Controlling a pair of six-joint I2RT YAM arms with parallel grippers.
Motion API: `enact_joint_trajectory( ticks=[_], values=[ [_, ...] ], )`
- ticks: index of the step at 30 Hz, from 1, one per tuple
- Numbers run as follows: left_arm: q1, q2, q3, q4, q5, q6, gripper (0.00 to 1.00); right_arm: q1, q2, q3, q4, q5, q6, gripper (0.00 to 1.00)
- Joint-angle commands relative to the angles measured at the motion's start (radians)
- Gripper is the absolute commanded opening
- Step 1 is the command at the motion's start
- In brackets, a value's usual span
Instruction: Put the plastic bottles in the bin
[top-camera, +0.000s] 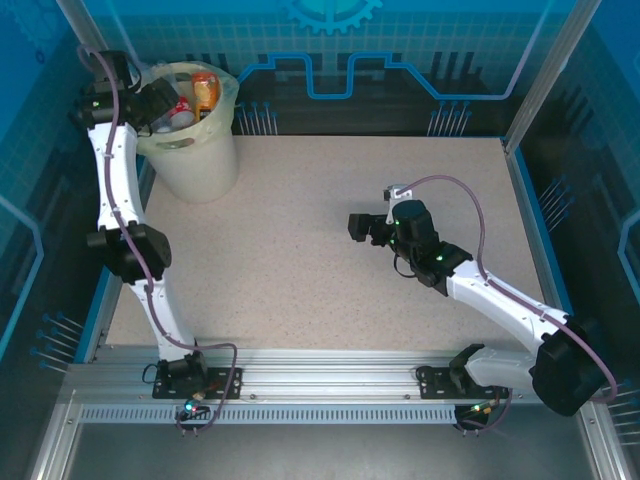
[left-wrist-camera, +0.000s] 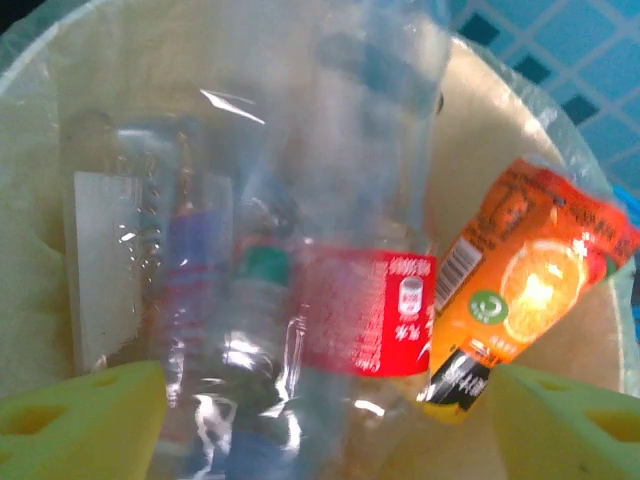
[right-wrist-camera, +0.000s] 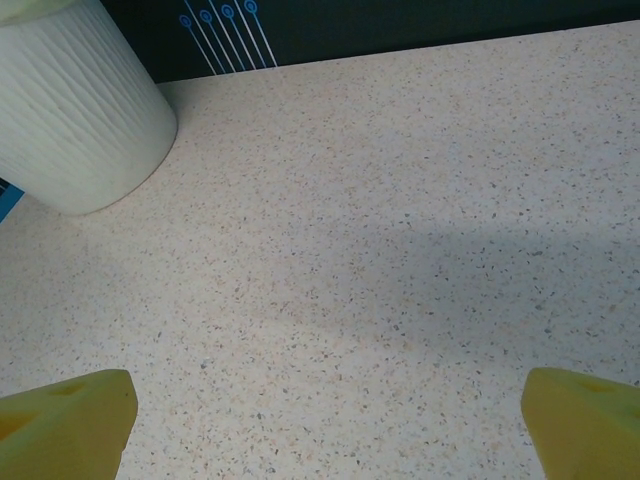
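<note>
The left arm (top-camera: 112, 170) reaches to the far left corner, wrist tipped over the bin (top-camera: 200, 160); its left fingers (left-wrist-camera: 80, 420) stand released above the plastic bottles (left-wrist-camera: 365, 310) lying inside. The right arm (top-camera: 500, 295) bends over the worktop (top-camera: 300, 260), right fingers (right-wrist-camera: 65, 420) spread, holding nothing.

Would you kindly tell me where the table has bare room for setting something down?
The table is bare from the bin across to the right gripper, and along the near edge. Only the bin is crowded, packed with bottles.
</note>
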Motion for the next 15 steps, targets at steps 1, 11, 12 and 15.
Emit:
enact_joint_trajectory(
  ticks=[1, 11, 12, 15],
  values=[
    [0.0, -0.046, 0.045, -0.042, 0.031, -0.018, 0.93, -0.012, -0.023, 0.019, -0.016, 0.029, -0.008, 1.0],
    [-0.001, -0.37, -0.314, 0.159, 0.072, -0.116, 0.99, -0.027, -0.074, 0.025, -0.083, 0.115, -0.03, 1.0],
    [-0.001, -0.429, -0.402, 0.218, 0.084, -0.136, 0.99, -0.038, -0.086, 0.025, -0.099, 0.126, -0.032, 1.0],
    [-0.001, -0.608, -0.649, 0.398, 0.097, -0.187, 0.99, -0.076, -0.123, 0.023, -0.149, 0.144, -0.035, 1.0]
  ],
)
